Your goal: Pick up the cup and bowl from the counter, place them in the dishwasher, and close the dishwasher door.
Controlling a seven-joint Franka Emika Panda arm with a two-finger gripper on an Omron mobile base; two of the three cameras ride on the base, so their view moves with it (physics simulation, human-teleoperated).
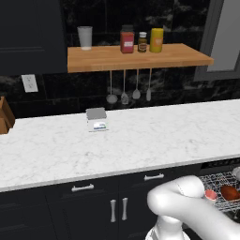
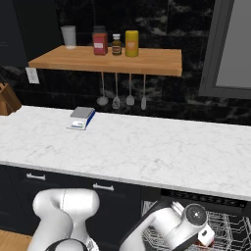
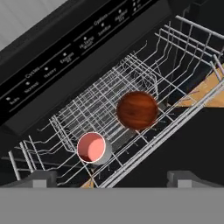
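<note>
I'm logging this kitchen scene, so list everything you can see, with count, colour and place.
cup: one, white with pink inside, in the dishwasher rack
bowl: one, reddish brown, in the rack beside the cup
dishwasher rack: one, silvery wire, pulled out
counter: one, white marble
scale: one, grey, on the counter
wall shelf: one, brown wood
jars: three, red, brown, yellow, on the shelf
tumbler: one, pale, on the shelf
utensils: four, silver, hanging under the shelf
gripper: one, dark fingertips, open above the rack
</note>
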